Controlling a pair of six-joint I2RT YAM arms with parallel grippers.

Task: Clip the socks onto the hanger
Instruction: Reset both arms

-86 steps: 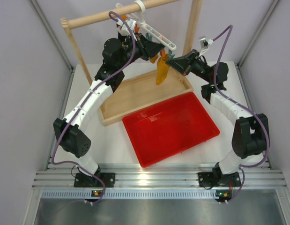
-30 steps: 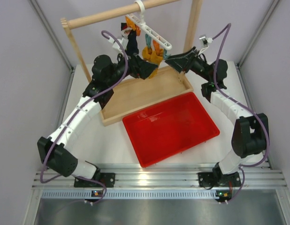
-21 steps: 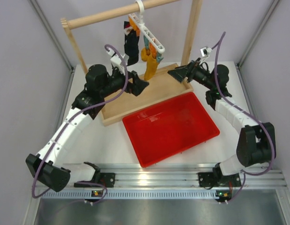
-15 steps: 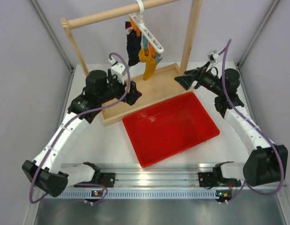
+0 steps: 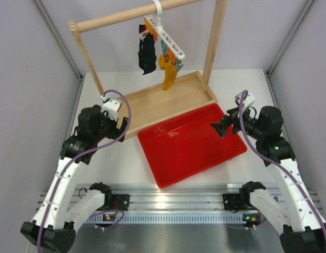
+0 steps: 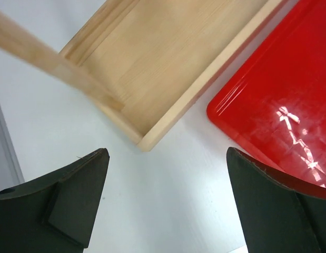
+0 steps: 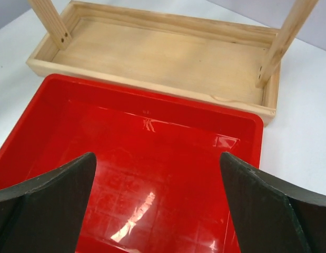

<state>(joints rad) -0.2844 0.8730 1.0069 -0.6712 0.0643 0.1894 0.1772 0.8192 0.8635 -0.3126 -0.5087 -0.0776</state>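
Socks point(image 5: 167, 75) hang from hanger point(image 5: 168, 40) above wooden tray point(image 5: 155, 103).

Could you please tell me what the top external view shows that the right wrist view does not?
Only the top external view shows the white plastic hanger, with mustard-orange fabric socks and a black sock clipped on it. Both views show the right hand spread open. Both show the red plastic tray and the shallow wooden tray.

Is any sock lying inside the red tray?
No, the right wrist view shows only the bare bottom of the red tray, and the socks hang from the hanger.
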